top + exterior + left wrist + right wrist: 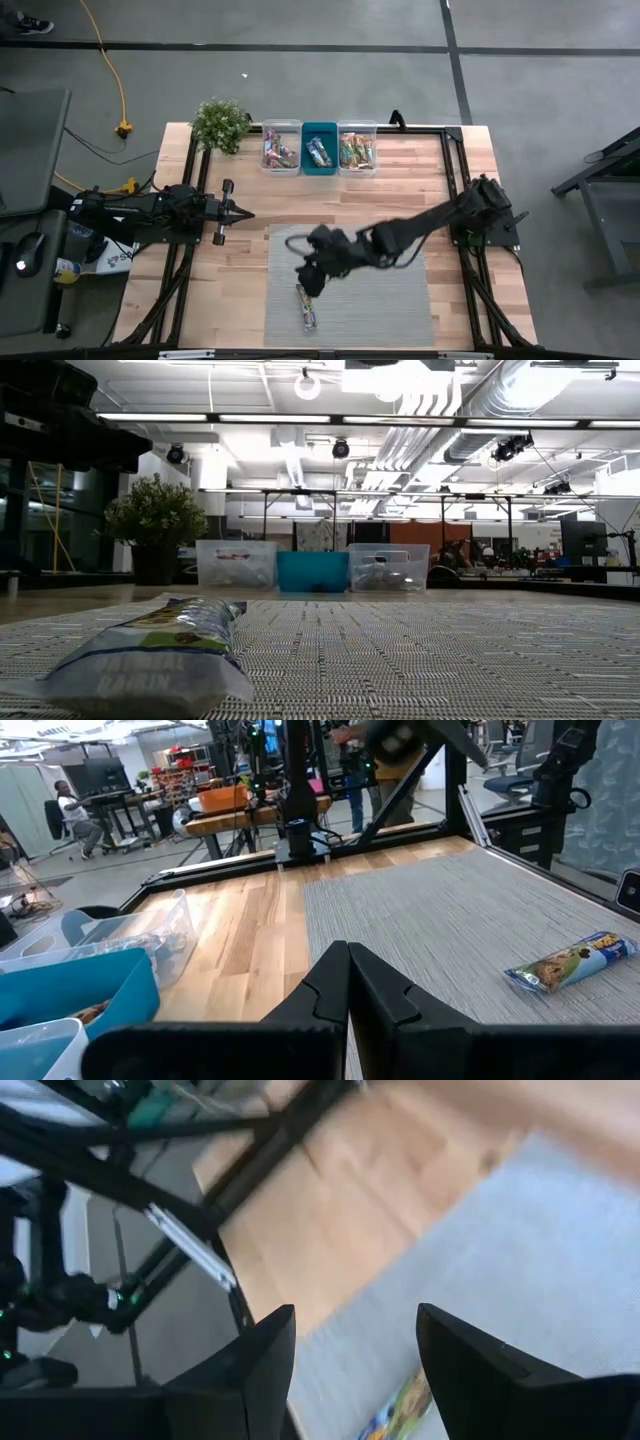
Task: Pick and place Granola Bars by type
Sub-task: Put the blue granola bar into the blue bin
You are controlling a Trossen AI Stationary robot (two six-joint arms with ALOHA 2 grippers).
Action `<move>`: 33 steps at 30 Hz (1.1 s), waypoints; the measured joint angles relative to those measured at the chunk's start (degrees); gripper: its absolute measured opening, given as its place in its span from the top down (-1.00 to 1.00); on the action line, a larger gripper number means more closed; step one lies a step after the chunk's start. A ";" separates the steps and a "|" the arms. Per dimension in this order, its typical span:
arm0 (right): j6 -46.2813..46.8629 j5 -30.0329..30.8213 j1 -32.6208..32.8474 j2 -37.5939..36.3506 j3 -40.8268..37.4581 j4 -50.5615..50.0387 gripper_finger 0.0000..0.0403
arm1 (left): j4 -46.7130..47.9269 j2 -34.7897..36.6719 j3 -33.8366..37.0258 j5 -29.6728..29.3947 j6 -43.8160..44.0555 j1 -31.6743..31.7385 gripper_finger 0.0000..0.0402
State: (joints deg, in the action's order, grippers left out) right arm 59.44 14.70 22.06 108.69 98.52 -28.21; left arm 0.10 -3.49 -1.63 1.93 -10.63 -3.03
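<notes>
Wooden tabletop (400, 185) under me carries a grey woven mat (380, 300), and on it lies one granola bar (308, 306): slim, in a shiny crinkled wrapper with blue, white and yellow-green print. It rests flat near the mat's front edge, apart from everything else. My right gripper (355, 1365) hangs just above and beside the bar's far end, fingers spread apart with nothing between them; the bar peeks out below the gap. My left gripper (347, 982) waits at the table's left side, fingers pressed together. More bars fill the clear bin (281, 148), teal bin (319, 149) and second clear bin (357, 148) at the far edge.
</notes>
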 joint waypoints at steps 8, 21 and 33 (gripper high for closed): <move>-3.10 -4.72 4.55 6.56 -0.04 1.95 0.04 | 0.00 -0.02 0.00 0.00 0.00 0.00 1.00; -37.54 -21.04 4.73 10.90 -0.02 4.35 0.04 | 0.00 -0.02 0.00 0.02 0.00 0.02 1.00; -46.33 -22.66 3.00 10.90 1.43 3.24 0.04 | 0.00 -0.01 0.00 0.00 0.00 0.02 1.00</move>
State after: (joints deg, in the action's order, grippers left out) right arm 13.12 -7.96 25.06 119.59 99.95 -24.97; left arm 0.10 -3.50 -1.63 1.93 -10.63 -3.01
